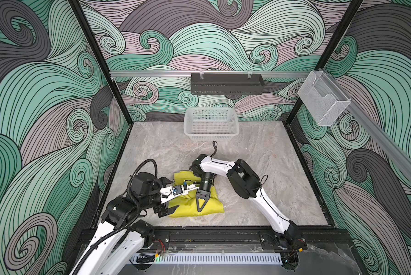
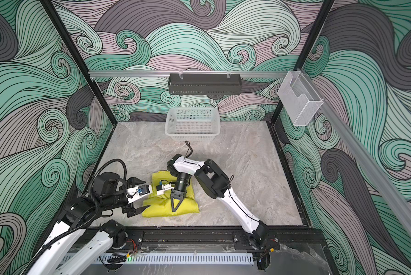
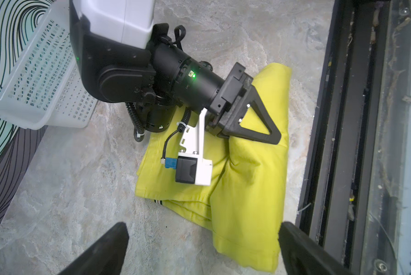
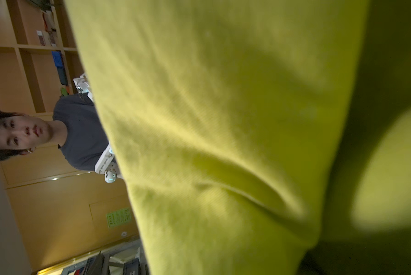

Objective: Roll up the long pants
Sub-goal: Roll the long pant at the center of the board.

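Both top views showed the long pants [image 1: 215, 202] [image 2: 187, 202] folded into a compact yellow-green bundle on the counter [image 1: 271, 166], near its front edge and a little left of centre. They lay well apart from the white basket [image 1: 211, 137] [image 2: 192, 137] at the far side. The right end effector [image 1: 200, 209] [image 2: 174, 209] pointed down into the middle of the bundle with its jaws drawn nearly together. From above, any pinched cloth was hidden. The left wrist view settled it, showing the right end effector [image 3: 271, 140] side-on, closed on a raised fold of the pants [image 3: 247, 202] that puckered toward its tip. That view alone also showed the dark waistband stripes [image 3: 158, 202] at the bundle's left edge, and it too showed the basket [image 3: 40, 71] beyond the right arm. The left end effector [image 1: 174, 194] [image 2: 145, 194] stood wide open at the bundle's left side, holding nothing. In its own wrist view, the left end effector [image 3: 202, 226] had its two black fingers [image 3: 104, 250] spread on either side of the bundle's near corner without closing on it. The right wrist view was almost filled by blurred yellow fabric [image 4: 223, 119] close to the lens. Past the fabric's edge, only that view showed a person [image 4: 21, 133] in a dark shirt, in front of wooden shelves.
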Controlling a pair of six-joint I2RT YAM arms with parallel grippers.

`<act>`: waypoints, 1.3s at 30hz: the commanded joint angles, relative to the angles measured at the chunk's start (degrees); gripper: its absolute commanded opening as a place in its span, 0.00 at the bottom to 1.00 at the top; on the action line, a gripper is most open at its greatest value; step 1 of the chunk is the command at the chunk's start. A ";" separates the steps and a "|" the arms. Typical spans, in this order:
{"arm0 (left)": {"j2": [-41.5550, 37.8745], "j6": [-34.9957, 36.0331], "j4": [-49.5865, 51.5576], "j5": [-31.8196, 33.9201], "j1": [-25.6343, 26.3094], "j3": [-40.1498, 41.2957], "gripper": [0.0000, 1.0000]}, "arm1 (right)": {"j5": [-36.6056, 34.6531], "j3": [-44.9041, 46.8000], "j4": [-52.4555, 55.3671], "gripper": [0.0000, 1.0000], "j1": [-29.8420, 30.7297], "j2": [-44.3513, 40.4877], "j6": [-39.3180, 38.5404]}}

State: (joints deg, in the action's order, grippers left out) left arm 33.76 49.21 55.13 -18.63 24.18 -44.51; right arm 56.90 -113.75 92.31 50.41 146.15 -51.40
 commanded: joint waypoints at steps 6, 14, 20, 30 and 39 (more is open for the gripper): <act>7.81 7.20 8.47 -5.87 2.77 -5.94 0.99 | 1.67 -2.11 10.86 0.00 -3.79 -1.55 0.86; 15.00 -4.44 -14.72 1.42 16.99 10.00 0.99 | 3.04 1.07 10.85 0.00 -8.04 -0.73 -2.45; 25.99 -2.49 -13.26 18.86 19.79 0.71 0.99 | 4.49 6.01 10.75 0.00 -8.14 -1.84 -6.52; 27.29 -3.48 -28.90 21.43 22.87 8.19 0.99 | 4.36 8.11 10.77 0.00 -8.14 -1.47 -7.75; 41.70 -9.21 -32.82 24.28 27.83 8.14 0.99 | 4.43 8.68 10.78 0.00 -9.28 -2.56 -8.01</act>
State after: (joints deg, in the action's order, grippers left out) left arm 71.96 43.81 23.38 3.07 50.98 -34.83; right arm 61.93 -106.45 92.31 41.60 144.90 -57.06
